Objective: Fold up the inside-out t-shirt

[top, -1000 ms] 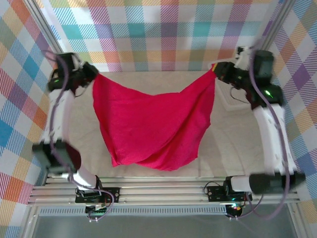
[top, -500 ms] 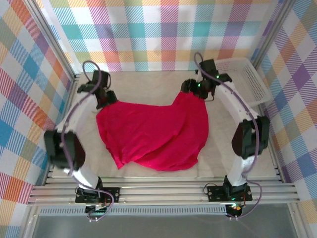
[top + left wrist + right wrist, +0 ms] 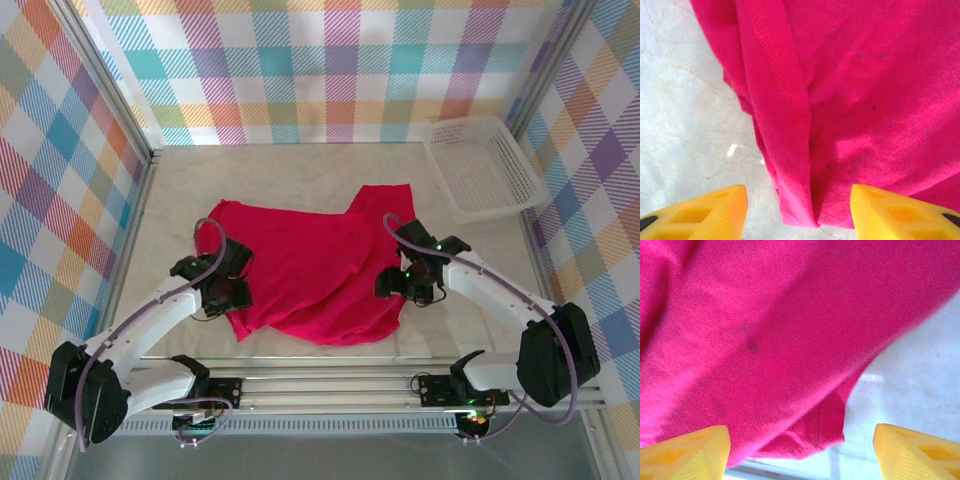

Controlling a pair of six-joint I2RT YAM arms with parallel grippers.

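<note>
While t-shirt [image 3: 310, 265] lies rumpled on table [image 3: 300, 170] | left gripper [image 3: 799, 212] spread, empty | right gripper [image 3: 800, 452] spread, seemingly empty

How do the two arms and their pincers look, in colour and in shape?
The left arm and right arm have white links with black joints, and a lilac cable loops along each. The left pincer and right pincer look black from above; their fingertips are yellow wedges with hollow pockets. A green light glows near the right wrist.
</note>
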